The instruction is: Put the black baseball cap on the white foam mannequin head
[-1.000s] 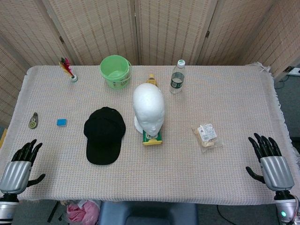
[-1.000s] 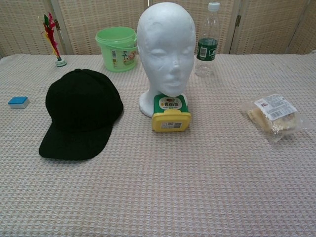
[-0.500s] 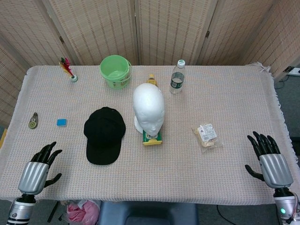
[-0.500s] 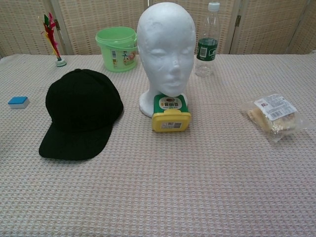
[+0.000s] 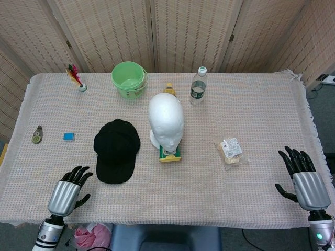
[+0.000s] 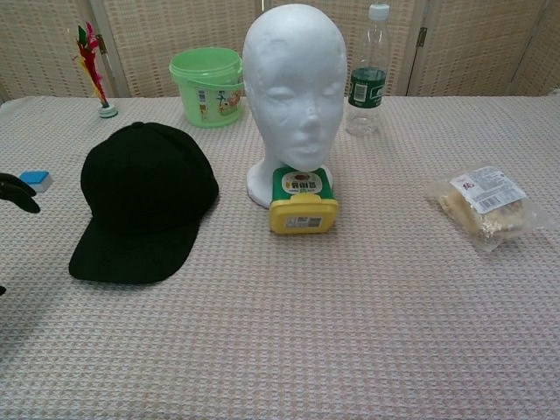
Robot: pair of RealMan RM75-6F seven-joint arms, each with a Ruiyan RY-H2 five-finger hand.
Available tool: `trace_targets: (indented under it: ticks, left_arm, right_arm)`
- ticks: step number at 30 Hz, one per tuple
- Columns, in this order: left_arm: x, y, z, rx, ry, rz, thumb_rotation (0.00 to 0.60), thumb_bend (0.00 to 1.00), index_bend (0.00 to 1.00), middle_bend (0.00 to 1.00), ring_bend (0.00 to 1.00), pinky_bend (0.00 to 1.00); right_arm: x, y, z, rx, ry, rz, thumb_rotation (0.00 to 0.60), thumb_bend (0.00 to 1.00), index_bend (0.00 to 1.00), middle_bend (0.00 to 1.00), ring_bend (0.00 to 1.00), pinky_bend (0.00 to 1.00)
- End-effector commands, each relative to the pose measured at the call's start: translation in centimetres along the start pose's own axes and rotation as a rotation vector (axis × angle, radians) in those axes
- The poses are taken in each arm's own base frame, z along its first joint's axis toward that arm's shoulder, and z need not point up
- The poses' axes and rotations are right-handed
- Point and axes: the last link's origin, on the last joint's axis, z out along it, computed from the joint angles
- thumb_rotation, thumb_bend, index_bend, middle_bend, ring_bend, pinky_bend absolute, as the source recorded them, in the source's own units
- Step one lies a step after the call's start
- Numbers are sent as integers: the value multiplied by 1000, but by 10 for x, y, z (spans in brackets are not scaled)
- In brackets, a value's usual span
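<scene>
The black baseball cap lies flat on the tablecloth, brim toward me, just left of the white foam mannequin head, which stands upright facing me. My left hand hovers near the table's front edge, below and left of the cap's brim, fingers apart and holding nothing; only its fingertips show at the chest view's left edge. My right hand is at the front right edge, fingers spread, holding nothing, far from the cap.
A yellow-green tin sits against the mannequin's base. Behind stand a green bucket, a water bottle and a feather shuttlecock. A blue block, a small round tool and a snack bag lie around.
My left hand has moved right along the front edge toward the cap's brim and now enters the chest view. The right hand has barely shifted.
</scene>
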Motion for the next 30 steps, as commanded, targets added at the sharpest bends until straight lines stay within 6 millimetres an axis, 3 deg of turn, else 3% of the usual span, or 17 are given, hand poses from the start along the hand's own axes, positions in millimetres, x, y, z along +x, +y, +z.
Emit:
trace_targets:
  ticks: [1,17,30]
  left_arm:
    - [-5,10,7,-17,-2,30,600,178,318,251,217,407]
    - [-17,33,21,-18,-7,23,600,178,339,262,247,413]
    - [-40,52,21,-22,24,-18,600,179,378,308,286,443]
  right_arm:
    - [1,0,0,2,2,1,600,171,0,0,0,0]
    - [1,0,-1,5,6,2,600,172,0,0,0,0]
    - [4,1,-4,9,15,11,600,175,0,0,0,0]
